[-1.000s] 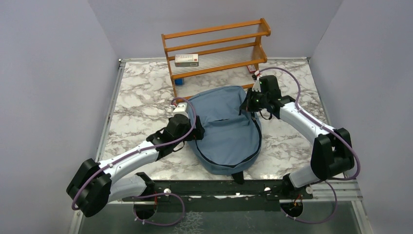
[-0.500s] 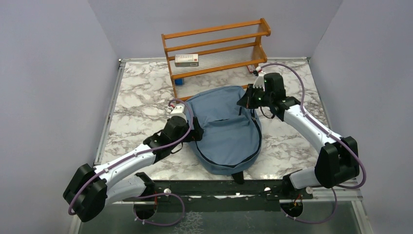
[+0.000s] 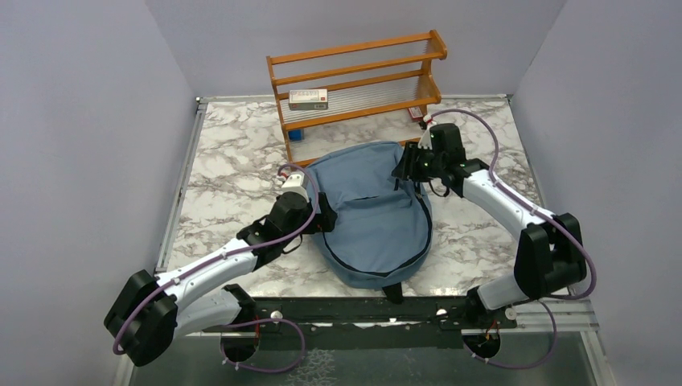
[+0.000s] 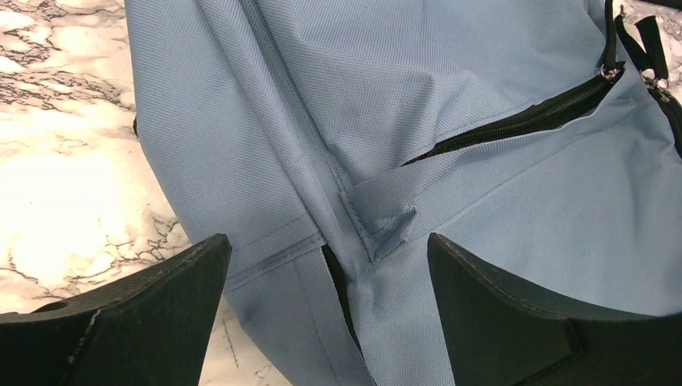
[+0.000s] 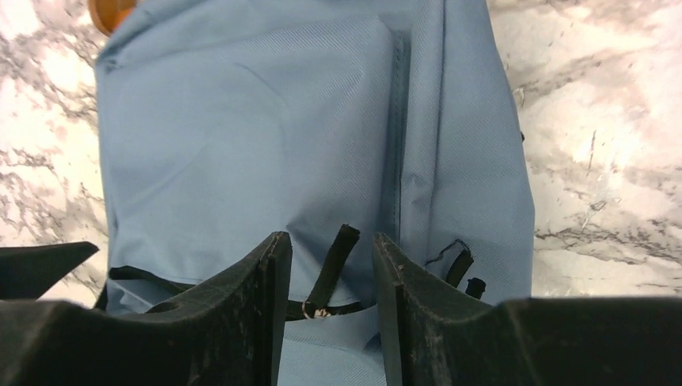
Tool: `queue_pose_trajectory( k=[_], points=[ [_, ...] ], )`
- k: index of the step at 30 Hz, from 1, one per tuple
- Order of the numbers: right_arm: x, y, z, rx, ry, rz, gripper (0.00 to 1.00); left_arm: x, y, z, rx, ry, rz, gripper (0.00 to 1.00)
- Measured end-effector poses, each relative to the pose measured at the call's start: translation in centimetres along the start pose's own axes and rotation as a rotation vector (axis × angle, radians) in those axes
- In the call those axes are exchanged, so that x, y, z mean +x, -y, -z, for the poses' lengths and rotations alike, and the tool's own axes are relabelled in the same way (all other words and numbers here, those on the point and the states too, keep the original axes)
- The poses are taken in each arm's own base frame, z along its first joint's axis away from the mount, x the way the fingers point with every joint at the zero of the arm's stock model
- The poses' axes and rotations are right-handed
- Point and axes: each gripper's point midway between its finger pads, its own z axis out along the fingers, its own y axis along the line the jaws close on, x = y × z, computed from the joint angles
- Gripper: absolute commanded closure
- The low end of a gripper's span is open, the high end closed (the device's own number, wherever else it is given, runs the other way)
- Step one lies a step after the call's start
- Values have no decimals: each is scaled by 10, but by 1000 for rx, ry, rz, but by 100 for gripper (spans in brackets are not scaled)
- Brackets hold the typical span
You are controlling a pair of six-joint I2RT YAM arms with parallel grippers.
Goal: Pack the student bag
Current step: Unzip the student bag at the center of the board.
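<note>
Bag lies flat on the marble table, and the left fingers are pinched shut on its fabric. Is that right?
No. The left wrist view shows the left fingers spread wide over the student bag, pinching nothing. The bag does lie flat on the marble table.

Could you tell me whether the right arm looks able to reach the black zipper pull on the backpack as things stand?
Probably yes: the right gripper is open with the zipper pull between its fingers, and nothing on the backpack covers it.
</note>
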Motion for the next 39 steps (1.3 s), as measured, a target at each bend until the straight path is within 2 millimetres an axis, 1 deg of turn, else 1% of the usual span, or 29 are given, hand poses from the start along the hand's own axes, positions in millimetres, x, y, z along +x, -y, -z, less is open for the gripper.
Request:
queue_pose_trajectory(
  k=[5,8,12,16,23,28,33,39],
  points=[
    [19,9,-13,23,-73,-27,54,0,0,0,0,0,-2,8],
    [23,11,-14,28,-90,-39,60,0,0,0,0,0,-2,8],
    [24,7,-14,8,-95,-47,66,0,0,0,0,0,-5,8],
    [24,2,-14,-14,-100,-53,77,0,0,-1,0,0,-10,8],
    [24,1,-14,-22,-98,-52,99,4,-2,-5,-9,-12,-17,8],
    [20,-3,-11,-44,-80,-29,99,5,-3,-6,-12,-17,-21,8],
    [16,-24,-1,-173,-57,41,99,7,-2,-8,-3,-21,-31,10],
    [16,-48,3,-297,-58,83,99,22,-7,-14,-1,-55,-50,10]
  ],
)
